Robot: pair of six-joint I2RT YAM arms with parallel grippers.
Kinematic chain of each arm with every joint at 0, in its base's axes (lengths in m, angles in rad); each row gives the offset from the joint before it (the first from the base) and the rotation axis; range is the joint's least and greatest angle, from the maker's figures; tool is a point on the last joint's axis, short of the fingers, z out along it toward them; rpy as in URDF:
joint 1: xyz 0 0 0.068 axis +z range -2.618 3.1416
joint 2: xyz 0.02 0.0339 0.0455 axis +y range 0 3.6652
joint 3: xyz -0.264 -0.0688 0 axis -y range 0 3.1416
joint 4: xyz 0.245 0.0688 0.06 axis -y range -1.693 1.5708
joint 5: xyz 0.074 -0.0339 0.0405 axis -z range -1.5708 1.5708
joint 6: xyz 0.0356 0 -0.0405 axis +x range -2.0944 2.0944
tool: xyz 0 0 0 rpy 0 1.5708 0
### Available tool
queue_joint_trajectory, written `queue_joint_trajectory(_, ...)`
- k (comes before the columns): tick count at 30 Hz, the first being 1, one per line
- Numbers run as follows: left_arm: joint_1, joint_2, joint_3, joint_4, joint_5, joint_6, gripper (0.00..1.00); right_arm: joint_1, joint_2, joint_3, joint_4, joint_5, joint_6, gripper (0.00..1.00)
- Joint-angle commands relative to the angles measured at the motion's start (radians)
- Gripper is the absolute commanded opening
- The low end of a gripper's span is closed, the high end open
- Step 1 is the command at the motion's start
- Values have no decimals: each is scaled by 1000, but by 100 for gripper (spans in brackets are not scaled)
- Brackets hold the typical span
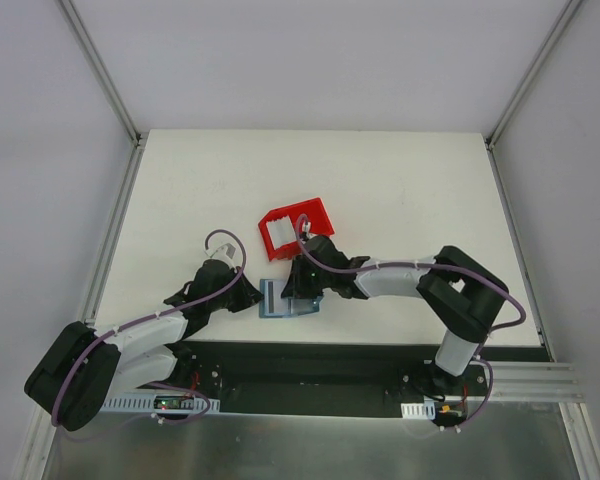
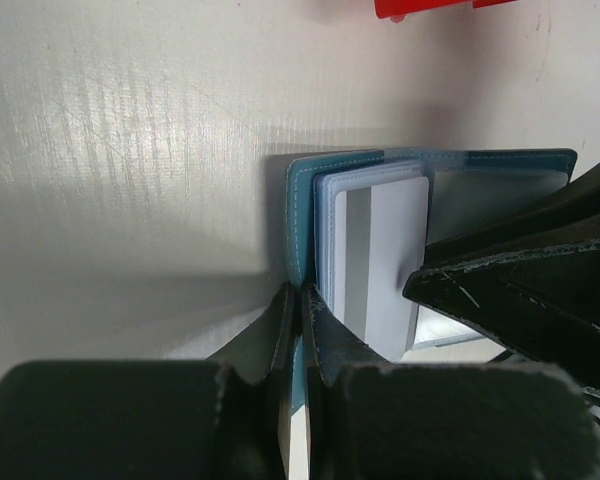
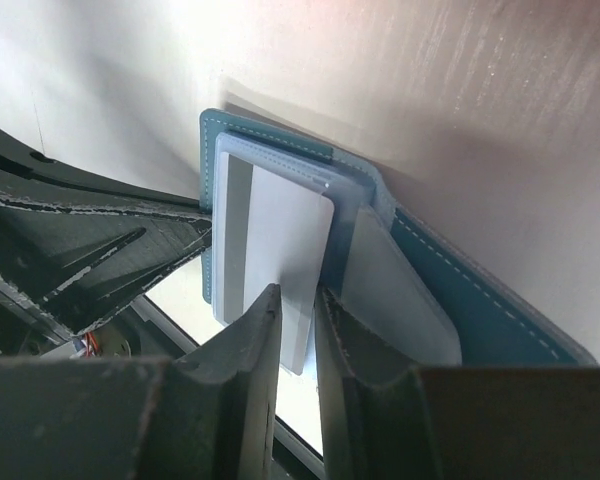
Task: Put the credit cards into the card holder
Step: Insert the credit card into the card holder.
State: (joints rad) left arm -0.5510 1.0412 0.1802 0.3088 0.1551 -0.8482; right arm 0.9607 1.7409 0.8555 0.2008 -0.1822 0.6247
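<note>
Right gripper: fingers drawn in close, slightly apart at the right long edge of a white card
Card: lies to the left of the right fingertips, with its long axis in line with the fingers; its far end lies over the pale pockets of the wallet; how far it is tucked in, I cannot tell
Left gripper: fingers pressed together on the wallet's teal edge, pinning that side
Wallet: lies open on the table, just ahead of both hands and between them; its loose flap spreads to the right of the right fingers
Relation that matters: the pocket is to the left of the right hand, across the card's long axis, so the next move looks like a straight push to the left; the right arm pushes the card while the left only braces
Risk: the card may ride over the pocket lip instead of sliding under it
Red bin: beyond the right hand, apart from the wallet, with something white inside
Progress: this card is part way to seated, by my judgement
</note>
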Motion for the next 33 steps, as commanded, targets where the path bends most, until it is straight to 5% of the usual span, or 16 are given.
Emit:
queue_joint_trajectory(1,-9,5,1,-4,-3,18,0,16,22,50,14,-57,-14,21)
queue_joint_trajectory(5,-10,2,-1,-5,-3,18,0,16,5,37,11,-36,-17,22)
queue_joint_trajectory(13,-9,-21,-1,-14,0,24,0,16,-92,40,-122,90,-102,40)
queue_joint_trajectory(33,-10,-98,36,-63,27,49,0,41,-158,92,-196,136,-180,51)
